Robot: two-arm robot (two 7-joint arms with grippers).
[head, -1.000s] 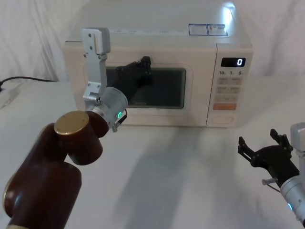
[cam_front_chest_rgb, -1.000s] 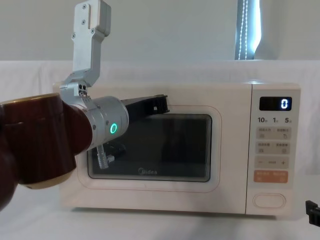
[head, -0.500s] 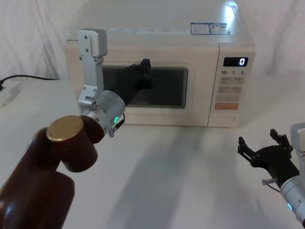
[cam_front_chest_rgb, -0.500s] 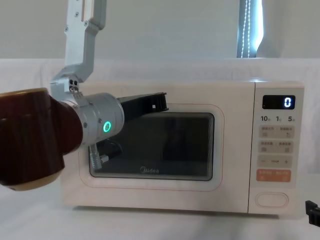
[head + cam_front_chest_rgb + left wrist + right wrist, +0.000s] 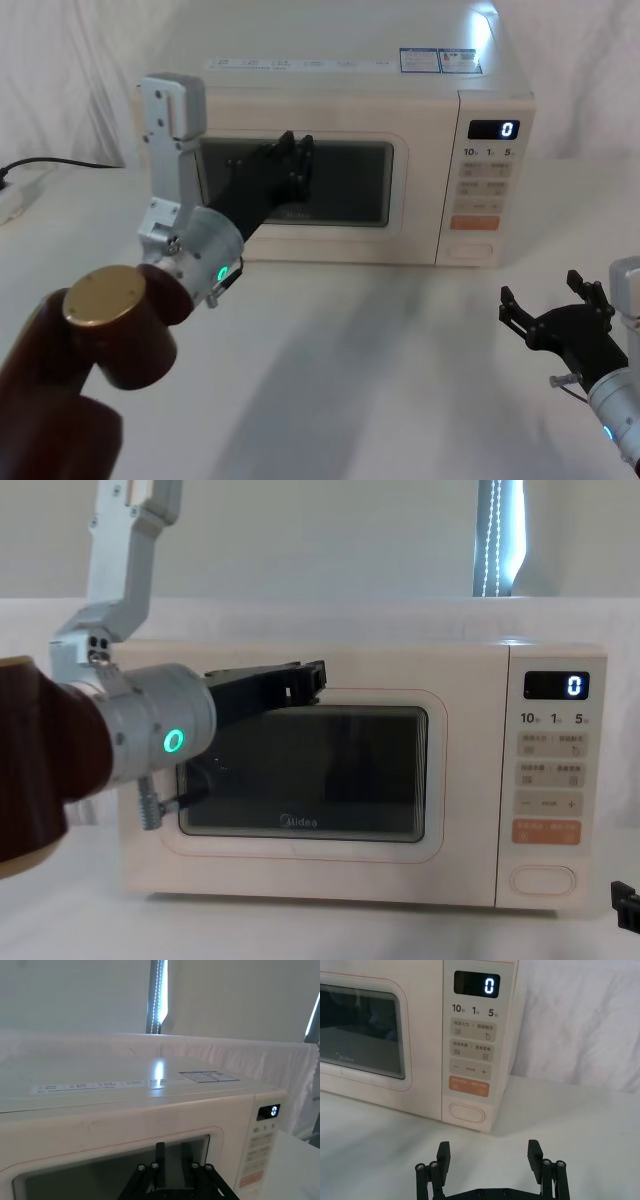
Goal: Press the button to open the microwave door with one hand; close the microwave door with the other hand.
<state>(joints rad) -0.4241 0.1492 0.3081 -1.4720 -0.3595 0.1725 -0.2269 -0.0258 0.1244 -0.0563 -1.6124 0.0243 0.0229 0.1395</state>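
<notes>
The cream microwave (image 5: 330, 90) stands at the back of the table, its display reading 0. The microwave door (image 5: 415, 200) (image 5: 300, 855) (image 5: 125, 1130) (image 5: 425, 1060) lies flush with the front. My left gripper (image 5: 297, 150) (image 5: 315, 678) (image 5: 171, 1160) is partly open, its tips just in front of the upper middle part of the dark window. The wide pill-shaped button (image 5: 470, 251) (image 5: 466, 1113) (image 5: 542, 880) sits at the bottom of the keypad strip. My right gripper (image 5: 548, 297) (image 5: 489, 1152) is open and holds nothing, low over the table in front of the button and well short of it.
A black cable (image 5: 50, 165) and a white object (image 5: 10, 205) lie at the table's far left. My left arm's brown elbow (image 5: 110, 320) fills the near left. White cloth covers the table (image 5: 380, 360) and white curtains hang behind.
My left arm's wrist and elbow have slid left and back, and the gripper tips have shifted slightly left before the window. The door and the right gripper have not moved.
</notes>
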